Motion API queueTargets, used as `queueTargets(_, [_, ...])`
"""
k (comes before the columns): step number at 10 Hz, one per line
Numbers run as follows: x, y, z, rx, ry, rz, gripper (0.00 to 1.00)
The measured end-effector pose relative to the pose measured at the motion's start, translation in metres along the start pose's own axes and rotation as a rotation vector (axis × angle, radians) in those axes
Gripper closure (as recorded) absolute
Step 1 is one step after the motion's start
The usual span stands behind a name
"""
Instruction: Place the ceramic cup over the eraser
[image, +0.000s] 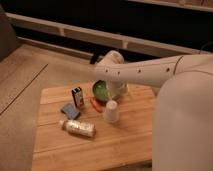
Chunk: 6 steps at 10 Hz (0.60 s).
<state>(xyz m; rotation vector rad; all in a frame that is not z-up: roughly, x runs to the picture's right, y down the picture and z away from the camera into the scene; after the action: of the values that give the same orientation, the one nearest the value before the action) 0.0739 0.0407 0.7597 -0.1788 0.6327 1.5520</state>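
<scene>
The white ceramic cup (111, 111) stands upside down on the wooden table (125, 142), near its middle. The eraser (77, 96), a dark block with a white and orange face, stands upright at the table's back left, well apart from the cup. My gripper (116, 93) hangs from the white arm just behind and above the cup, at the right side of the green bowl (101, 90). Nothing shows in the gripper.
A flat blue pad (70, 110) lies left of the cup. A small orange-red stick (96, 105) lies between the eraser and the cup. A bottle (78, 128) lies on its side at the front left. The arm's large white body (185, 115) fills the right side.
</scene>
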Motion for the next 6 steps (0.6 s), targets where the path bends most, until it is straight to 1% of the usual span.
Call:
queueTargets(2, [0.005,0.009,-0.005,-0.008,-0.003,-0.005,0.35])
queueTargets(3, [0.011,0.014,-0.001,-0.021,0.010,-0.002,0.35])
queueTargets(5, [0.021,0.023,0.017,-0.063,0.046,0.011,0.35])
queueTargets(6, [0.023,0.026,0.024,-0.081,0.057,0.010,0.35])
